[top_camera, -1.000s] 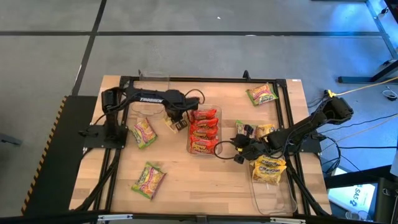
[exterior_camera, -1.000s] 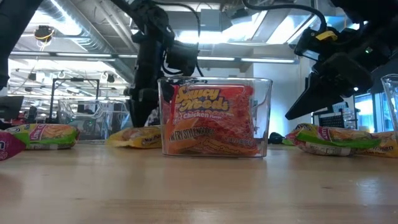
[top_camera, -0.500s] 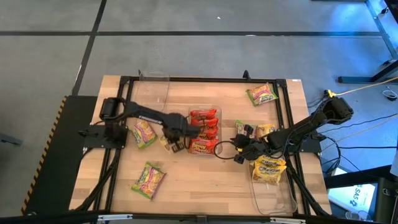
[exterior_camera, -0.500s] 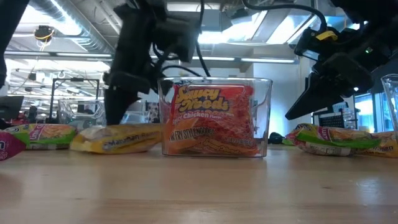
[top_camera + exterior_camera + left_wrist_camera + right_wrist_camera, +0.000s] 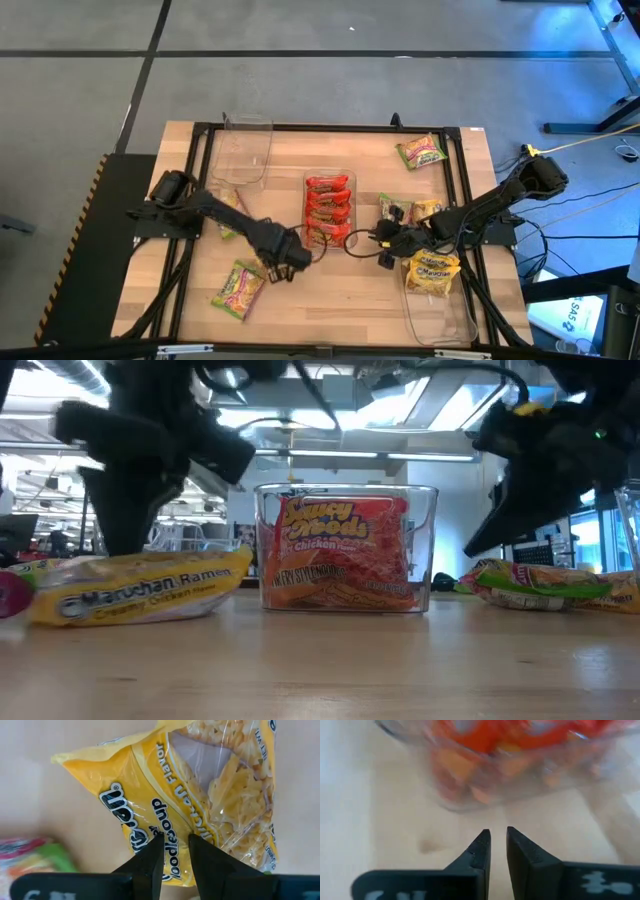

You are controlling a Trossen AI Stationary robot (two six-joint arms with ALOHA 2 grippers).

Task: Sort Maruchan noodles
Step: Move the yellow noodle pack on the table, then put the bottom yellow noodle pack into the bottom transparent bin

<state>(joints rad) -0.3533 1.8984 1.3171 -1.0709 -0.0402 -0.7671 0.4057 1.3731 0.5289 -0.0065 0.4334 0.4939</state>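
My left gripper (image 5: pixel 282 263) hangs near the table's front, left of the middle, pointing down. It is shut on a yellow Maruchan noodle packet (image 5: pixel 140 588). A clear tray (image 5: pixel 329 178) in the middle holds red packets (image 5: pixel 327 208). Its front shows in the low view, the tray (image 5: pixel 345 495) with a red packet (image 5: pixel 345 555) inside. My right gripper (image 5: pixel 386 240) waits right of that tray, slanting down, shut and empty. Green packets (image 5: pixel 238 290) (image 5: pixel 421 151) lie flat on the table. A third green one (image 5: pixel 230 214) is partly hidden under my left arm. My left gripper pinches the yellow packet's wrapper (image 5: pixel 175 837) between its two fingers (image 5: pixel 150 862), near one edge of the packet. The fingers come from above, pointing down. The packet stretches sideways from the fingers, slightly tilted, low over the table; whether it touches the wood I cannot tell.
A clear tray (image 5: pixel 445 315) at the near right holds yellow packets (image 5: pixel 432 272). Another clear tray (image 5: pixel 243 150) stands at the far left. Two more packets (image 5: pixel 412 210) lie by my right arm. A black frame (image 5: pixel 330 128) runs around the table's edges.
My left gripper has swung from beside the red tray toward the table's near edge, staying shut on the yellow packet. The packet has travelled with it and now shows much larger in the low view. My right arm has kept its place.
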